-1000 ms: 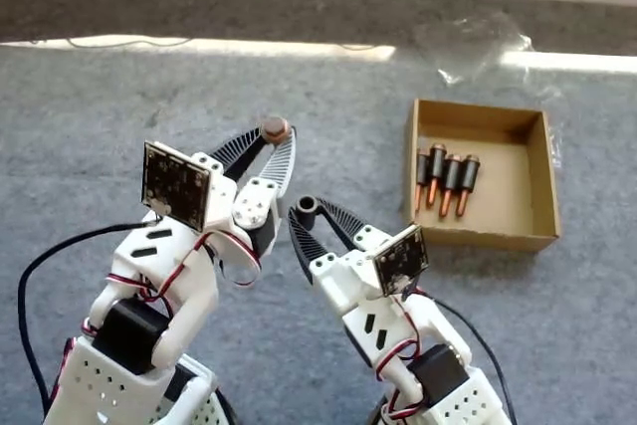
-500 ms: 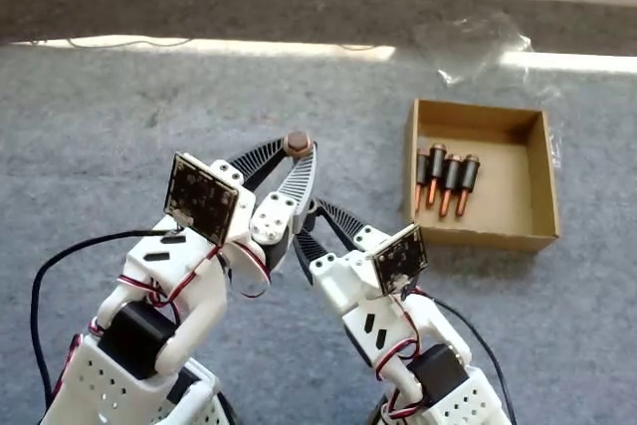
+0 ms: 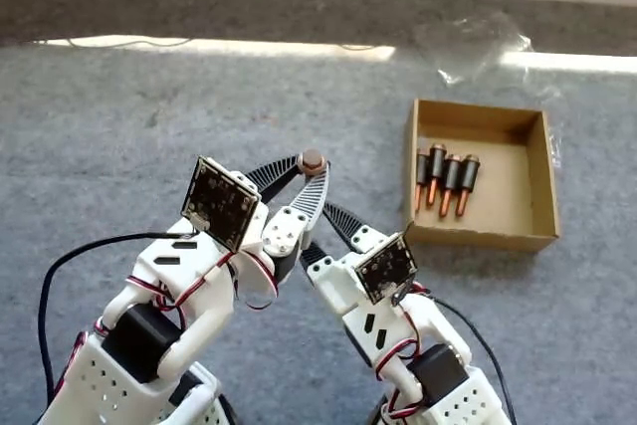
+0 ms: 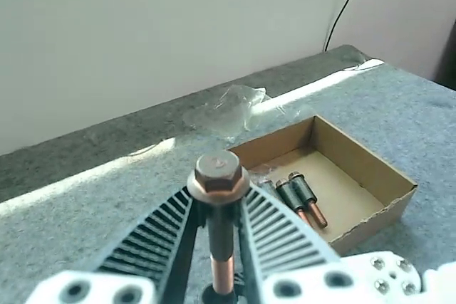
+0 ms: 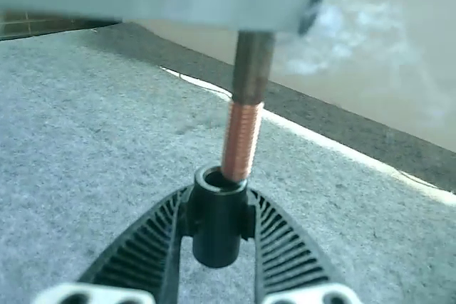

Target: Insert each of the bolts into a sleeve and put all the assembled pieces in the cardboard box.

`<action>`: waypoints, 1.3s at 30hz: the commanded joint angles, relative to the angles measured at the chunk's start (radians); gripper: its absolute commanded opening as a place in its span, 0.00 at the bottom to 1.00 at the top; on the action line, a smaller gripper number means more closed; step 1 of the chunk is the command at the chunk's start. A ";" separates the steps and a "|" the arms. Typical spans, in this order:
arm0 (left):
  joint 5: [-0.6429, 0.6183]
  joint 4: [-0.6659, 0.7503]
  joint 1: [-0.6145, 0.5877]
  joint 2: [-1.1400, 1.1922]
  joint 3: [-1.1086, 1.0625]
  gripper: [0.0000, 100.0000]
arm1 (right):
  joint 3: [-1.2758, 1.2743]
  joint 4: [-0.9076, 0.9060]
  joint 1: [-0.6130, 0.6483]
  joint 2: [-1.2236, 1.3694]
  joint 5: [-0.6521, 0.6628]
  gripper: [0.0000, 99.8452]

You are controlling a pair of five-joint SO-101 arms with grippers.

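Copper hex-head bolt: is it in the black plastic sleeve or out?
Barely started: the tip of the bolt sits at the mouth of the sleeve, threads exposed above.

So our table [image 3: 149, 126] has a grey, felt-like covering all over. Sitting straight on it we've got the open cardboard box [image 3: 478, 238], off to the right in the high view. There's a crumpled clear plastic bag [image 3: 476, 45] behind it near the far edge. A thin cable [image 3: 109, 43] lies along that far edge on the left, in a sunlit strip.
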State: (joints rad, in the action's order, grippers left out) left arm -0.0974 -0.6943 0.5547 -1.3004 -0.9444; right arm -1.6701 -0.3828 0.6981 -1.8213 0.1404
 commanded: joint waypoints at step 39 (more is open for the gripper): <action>0.003 0.035 -0.036 -0.131 -0.082 0.00 | -0.134 0.002 -0.015 -0.010 0.014 0.00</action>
State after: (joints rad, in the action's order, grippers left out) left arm -0.0974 -0.6928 0.5286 -1.4154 -1.0349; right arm -1.6701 -0.3828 0.6981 -1.8213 0.1404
